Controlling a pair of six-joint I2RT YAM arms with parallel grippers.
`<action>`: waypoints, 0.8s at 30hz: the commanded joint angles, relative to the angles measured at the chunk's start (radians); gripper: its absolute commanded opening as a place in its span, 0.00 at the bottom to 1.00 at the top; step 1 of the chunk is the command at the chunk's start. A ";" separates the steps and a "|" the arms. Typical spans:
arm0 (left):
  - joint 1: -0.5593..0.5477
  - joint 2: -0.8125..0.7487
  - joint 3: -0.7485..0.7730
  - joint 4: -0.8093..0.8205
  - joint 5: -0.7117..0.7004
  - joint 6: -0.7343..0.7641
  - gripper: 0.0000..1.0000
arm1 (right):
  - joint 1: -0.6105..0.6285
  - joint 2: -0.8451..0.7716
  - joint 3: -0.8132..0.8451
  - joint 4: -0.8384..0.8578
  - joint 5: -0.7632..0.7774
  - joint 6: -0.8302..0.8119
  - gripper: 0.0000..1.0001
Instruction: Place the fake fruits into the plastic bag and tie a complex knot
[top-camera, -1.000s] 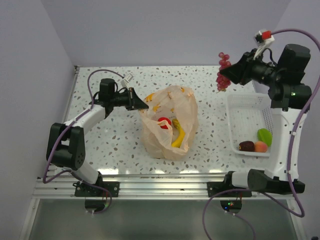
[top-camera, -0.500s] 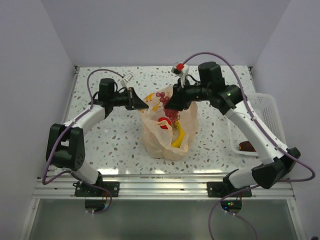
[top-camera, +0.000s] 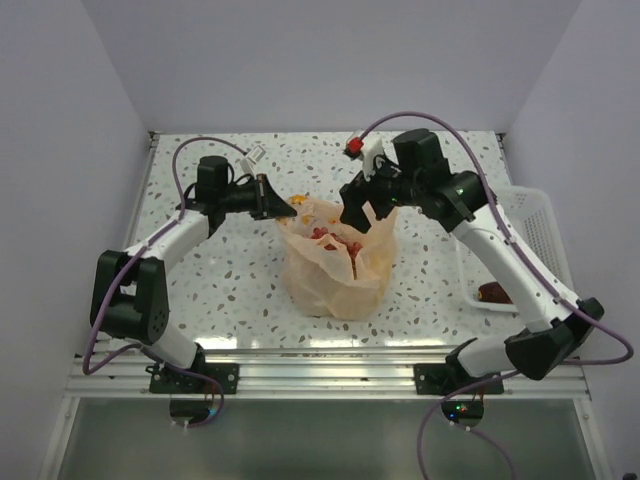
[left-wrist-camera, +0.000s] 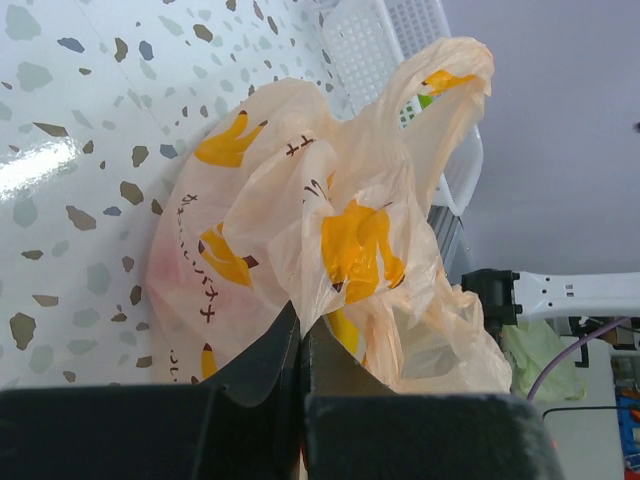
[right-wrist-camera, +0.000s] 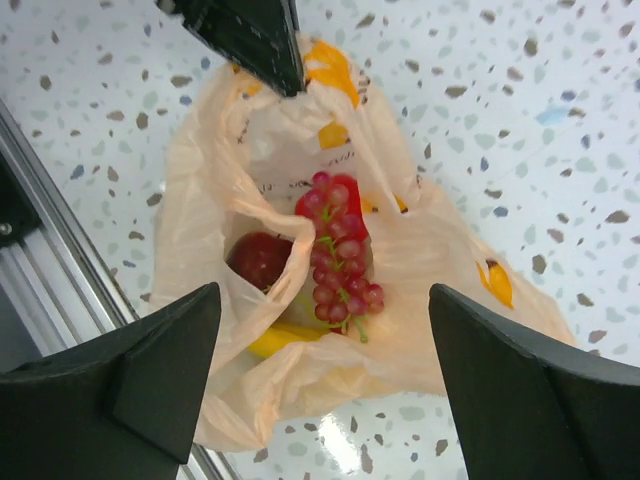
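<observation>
The plastic bag (top-camera: 340, 280) stands open at the table's middle, pale peach with yellow banana prints. My left gripper (left-wrist-camera: 300, 322) is shut on the bag's left rim (left-wrist-camera: 310, 250) and holds it up. My right gripper (right-wrist-camera: 322, 298) hangs open just above the bag's mouth, with nothing between its fingers. Inside the bag (right-wrist-camera: 440, 290) lie the fake fruits: a red grape bunch (right-wrist-camera: 338, 265), a dark red apple (right-wrist-camera: 258, 258) and a yellow banana (right-wrist-camera: 275, 340). A knot is out of view.
A white perforated basket (top-camera: 530, 235) stands at the right edge, partly under my right arm, with a dark maroon fruit (top-camera: 493, 292) in it. The basket (left-wrist-camera: 375, 45) also shows beyond the bag in the left wrist view. Walls close in the table's back and sides.
My right arm swung from above the basket to over the bag carrying the grape bunch, then opened. The grapes now lie inside the bag. The left arm stayed put.
</observation>
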 joint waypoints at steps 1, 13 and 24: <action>0.008 -0.028 0.031 -0.007 0.002 0.035 0.00 | -0.047 -0.126 0.146 -0.061 -0.065 -0.025 0.88; 0.008 -0.043 0.041 -0.016 0.005 0.055 0.00 | -0.612 -0.220 0.136 -0.366 -0.033 -0.136 0.95; 0.010 -0.045 0.043 -0.012 0.019 0.052 0.00 | -1.285 0.138 0.168 -0.718 -0.010 -0.630 0.86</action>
